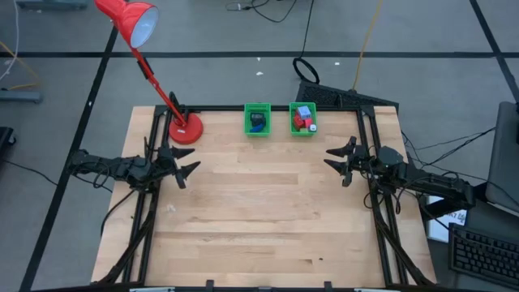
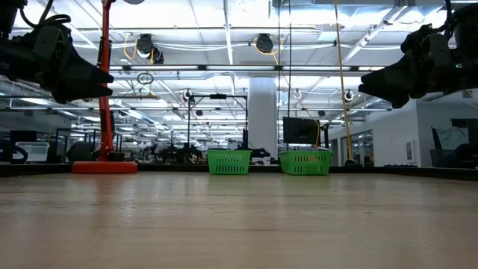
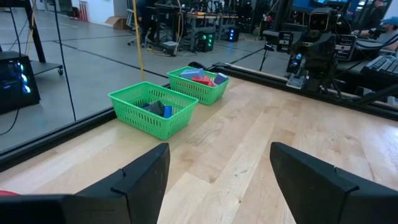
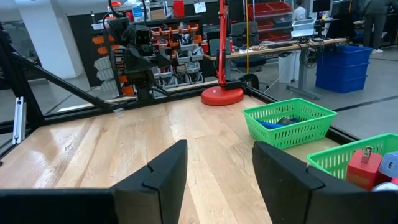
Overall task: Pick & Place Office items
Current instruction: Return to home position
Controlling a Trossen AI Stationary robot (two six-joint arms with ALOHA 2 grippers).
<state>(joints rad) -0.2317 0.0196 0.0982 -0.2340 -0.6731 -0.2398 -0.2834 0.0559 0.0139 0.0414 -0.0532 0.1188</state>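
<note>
Left fingers (image 3: 146, 177), right fingers (image 4: 165, 171): spread wide, empty, raised over worktop's (image 1: 259, 227) side edges. Items (image 1: 258, 122) lie in baskets (image 1: 246, 120) at far edge. Homing: retract level, slowly, clear of frame.

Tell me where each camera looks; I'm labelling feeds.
High view: overhead, straight down on table; left arm and right arm show, jaws open.
Low view: table-top height, facing green baskets; both arms at upper corners.
Left wrist view: faces baskets, right arm; own jaws in foreground.
Right wrist view: faces red lamp, left arm; own jaws in foreground.
Shared: all see the baskets.
</note>
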